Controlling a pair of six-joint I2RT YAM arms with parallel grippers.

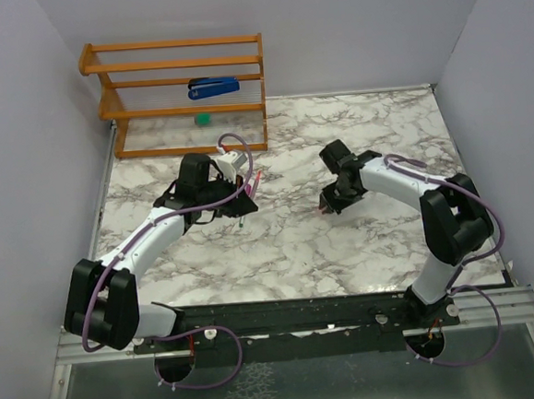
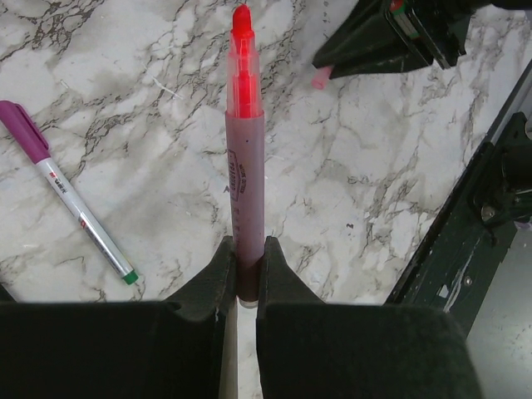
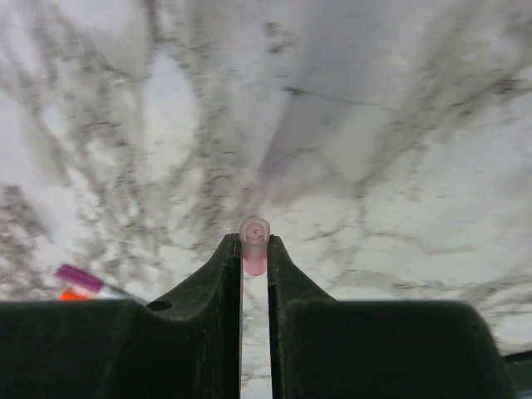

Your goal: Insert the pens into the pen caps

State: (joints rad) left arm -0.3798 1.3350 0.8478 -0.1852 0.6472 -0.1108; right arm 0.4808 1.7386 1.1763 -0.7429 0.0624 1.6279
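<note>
Over the marble counter both arms hang with something pinched. The left gripper has its jaws clamped on the lower end of a pink pen, whose uncapped bright red tip points straight away from the wrist toward the right arm. The right gripper has its jaws closed on a small pink cap, its open round mouth facing outward; from the left wrist view that cap shows as a pale pink nub at the tip of the dark right fingers, near the pen tip but apart from it. On the counter to the left of the held pen lies a silver pen with a purple cap fitted on. At the far left corner stands a wooden rack holding a blue object, with a small green thing below it.
</note>
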